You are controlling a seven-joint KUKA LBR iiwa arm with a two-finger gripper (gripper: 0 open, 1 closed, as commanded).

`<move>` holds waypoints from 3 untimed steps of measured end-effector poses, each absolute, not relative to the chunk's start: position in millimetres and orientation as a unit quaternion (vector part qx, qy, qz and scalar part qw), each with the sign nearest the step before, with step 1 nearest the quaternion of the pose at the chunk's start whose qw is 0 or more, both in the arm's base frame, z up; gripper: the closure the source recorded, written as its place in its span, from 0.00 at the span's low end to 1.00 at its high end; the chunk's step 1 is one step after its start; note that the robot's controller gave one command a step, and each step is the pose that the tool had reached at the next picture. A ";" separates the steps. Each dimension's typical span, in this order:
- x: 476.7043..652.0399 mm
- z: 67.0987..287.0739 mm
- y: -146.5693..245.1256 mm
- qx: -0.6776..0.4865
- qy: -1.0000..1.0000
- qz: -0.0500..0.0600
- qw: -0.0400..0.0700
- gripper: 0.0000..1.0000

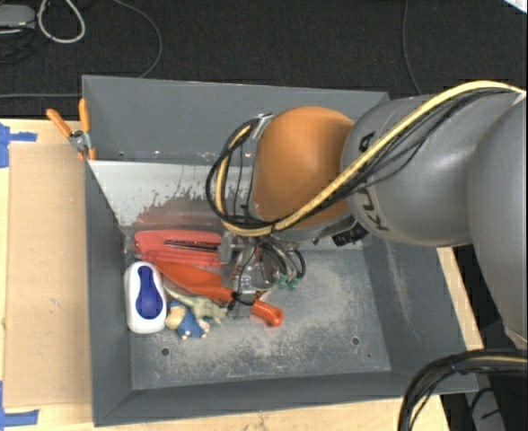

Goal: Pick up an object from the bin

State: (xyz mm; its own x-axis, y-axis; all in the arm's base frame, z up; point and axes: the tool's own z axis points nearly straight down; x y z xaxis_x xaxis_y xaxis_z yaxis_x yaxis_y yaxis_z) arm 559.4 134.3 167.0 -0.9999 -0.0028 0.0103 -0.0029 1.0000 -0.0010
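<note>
My gripper (243, 284) hangs low in the left middle of the bin, under the arm's wrist. It is right over the orange-red hand tool (181, 251), whose long handles run from the bin's left side to an orange tip (266, 313) just right of the gripper. A small beige and blue toy figure (192, 318) lies just left of and below the gripper, against the tool. Further left, a white object with a blue oval patch (145, 296) stands by the bin's left wall.
The arm with its orange cover and cables reaches in from the right and covers the bin's upper middle. Bare grey floor lies to the right of and in front of the gripper. The sloped back wall is close behind the tool.
</note>
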 end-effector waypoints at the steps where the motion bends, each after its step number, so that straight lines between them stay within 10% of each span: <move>1: 561.3 171.5 133.4 -0.001 -1.000 0.000 0.001 0.00; 2: 601.7 74.8 148.9 -0.071 -0.997 0.002 0.006 0.00; 3: 605.1 115.5 157.6 -0.062 -0.998 -0.001 -0.001 0.00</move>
